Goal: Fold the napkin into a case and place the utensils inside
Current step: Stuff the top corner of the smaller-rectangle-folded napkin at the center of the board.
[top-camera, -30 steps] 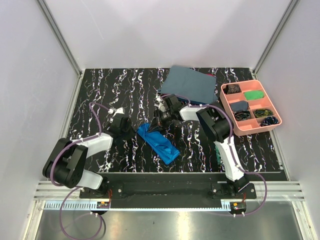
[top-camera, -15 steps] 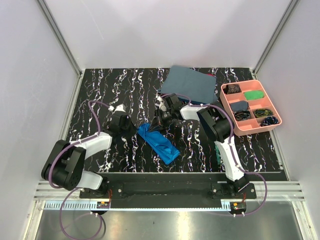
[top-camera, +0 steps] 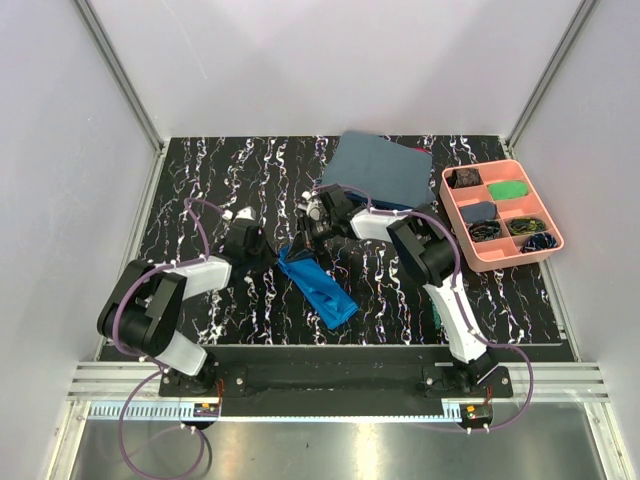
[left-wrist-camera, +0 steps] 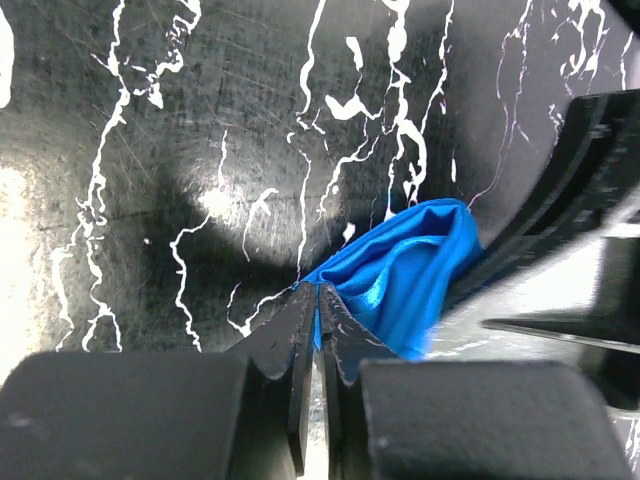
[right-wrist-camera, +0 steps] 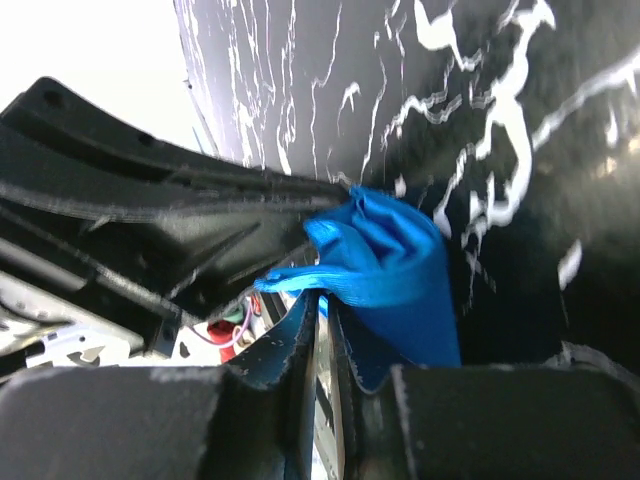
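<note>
Your napkin [top-camera: 318,288] lies folded into a narrow bright blue strip near the middle of the black marbled tabletop [top-camera: 200,180]. It runs on a slant, its far end pointing toward the left arm and its near end toward the right arm's base. Both of your arms meet at that far end.

From the left wrist camera, your left gripper [left-wrist-camera: 318,292] has its fingers pressed almost together, with a thin edge of the blue cloth nipped between the tips. The rest of the fold bunches up just beyond them.

From the right wrist camera, your right gripper [right-wrist-camera: 322,305] is likewise nearly closed on the cloth. A band of blue runs down between its fingers, and a rumpled fold rises above them. The two grippers sit just beside each other, each one's dark body showing in the other's view.

A dull grey-blue cloth [top-camera: 385,168] lies at the far edge of the tabletop. A pink compartment tray [top-camera: 520,256] sits to the right, well apart from the napkin.
</note>
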{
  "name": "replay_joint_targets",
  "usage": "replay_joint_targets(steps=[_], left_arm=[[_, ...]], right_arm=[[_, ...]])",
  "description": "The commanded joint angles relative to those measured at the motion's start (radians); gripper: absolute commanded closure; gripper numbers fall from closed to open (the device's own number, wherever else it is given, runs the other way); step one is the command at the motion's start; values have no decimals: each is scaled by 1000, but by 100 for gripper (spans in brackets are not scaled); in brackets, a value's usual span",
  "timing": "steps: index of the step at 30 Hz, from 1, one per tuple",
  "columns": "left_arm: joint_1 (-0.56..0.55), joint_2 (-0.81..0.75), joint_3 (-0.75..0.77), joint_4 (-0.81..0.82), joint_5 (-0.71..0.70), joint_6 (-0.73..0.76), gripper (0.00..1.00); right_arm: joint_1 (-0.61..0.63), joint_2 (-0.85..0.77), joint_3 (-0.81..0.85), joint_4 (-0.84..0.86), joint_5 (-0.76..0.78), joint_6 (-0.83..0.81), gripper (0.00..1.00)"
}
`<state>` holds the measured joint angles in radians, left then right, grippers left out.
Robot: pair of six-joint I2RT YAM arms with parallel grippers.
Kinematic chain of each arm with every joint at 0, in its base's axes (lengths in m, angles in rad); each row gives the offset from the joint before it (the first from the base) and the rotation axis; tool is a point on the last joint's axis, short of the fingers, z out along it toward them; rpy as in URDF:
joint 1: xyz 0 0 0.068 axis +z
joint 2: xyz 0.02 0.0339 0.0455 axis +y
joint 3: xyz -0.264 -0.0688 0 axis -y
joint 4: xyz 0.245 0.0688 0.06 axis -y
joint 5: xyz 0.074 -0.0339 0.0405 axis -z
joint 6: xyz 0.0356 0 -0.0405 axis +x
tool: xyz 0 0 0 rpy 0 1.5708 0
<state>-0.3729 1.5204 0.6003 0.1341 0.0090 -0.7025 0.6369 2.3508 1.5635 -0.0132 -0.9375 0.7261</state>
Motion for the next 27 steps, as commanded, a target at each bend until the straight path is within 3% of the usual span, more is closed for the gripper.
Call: replay_joint_targets(steps=[1,9,17,22,27], left_arm=[[3,20,10,50,26,-12,92],[3,-49,18,16,74,23,91],[3,-111,-10,25,163,-9,70],[3,-94,6,10,172,5,69],[3,-56,41,1,161,20,77]], right_arm=[[21,53,38,79,-14,53,83],[-6,1,-62,85,14,21,83],[-43,-50,-111,84,19,4,83],[-46,-53,-143,123,6,24,83],[-49,-77,-172,156,-15,38,81]])
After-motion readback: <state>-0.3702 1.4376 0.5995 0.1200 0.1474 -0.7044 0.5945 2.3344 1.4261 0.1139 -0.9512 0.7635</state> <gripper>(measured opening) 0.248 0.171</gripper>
